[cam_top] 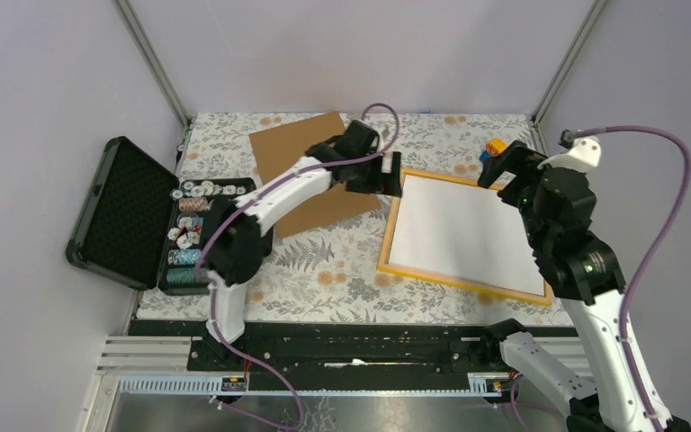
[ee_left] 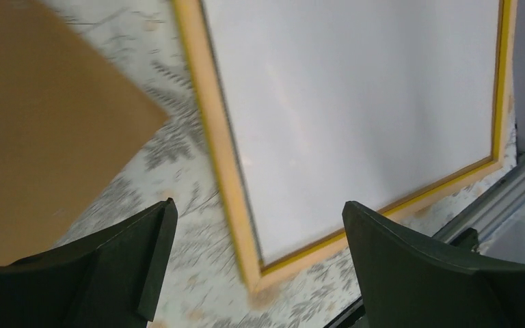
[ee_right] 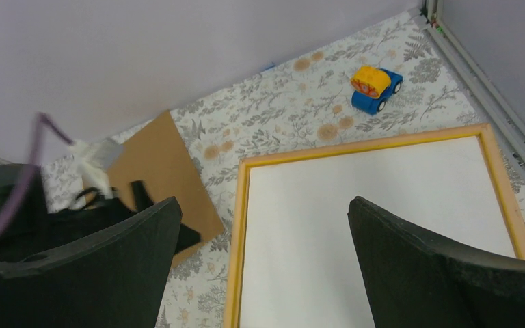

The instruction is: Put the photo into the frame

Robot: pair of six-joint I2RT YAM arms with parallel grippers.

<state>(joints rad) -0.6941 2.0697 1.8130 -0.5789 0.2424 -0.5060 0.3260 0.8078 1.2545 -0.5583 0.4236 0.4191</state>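
Note:
The yellow-orange frame (cam_top: 390, 225) lies flat on the right half of the table. A white sheet, the photo (cam_top: 468, 229) with its white back up, lies inside it; its printed side is hidden. My left gripper (cam_top: 394, 175) is open and empty just above the frame's far left corner. In the left wrist view the frame's edge (ee_left: 220, 150) and the photo (ee_left: 355, 102) lie ahead of the open gripper (ee_left: 258, 205). My right gripper (cam_top: 501, 166) is open and empty above the frame's far right corner. The right wrist view shows the gripper (ee_right: 264, 205) over the frame (ee_right: 236, 239) and photo (ee_right: 383, 184).
A brown hardboard backing sheet (cam_top: 301, 153) lies at the back left, partly under my left arm. An open black case (cam_top: 126, 211) with several small spools stands at the left edge. A blue and yellow toy car (cam_top: 493, 147) sits behind the frame, near the back wall.

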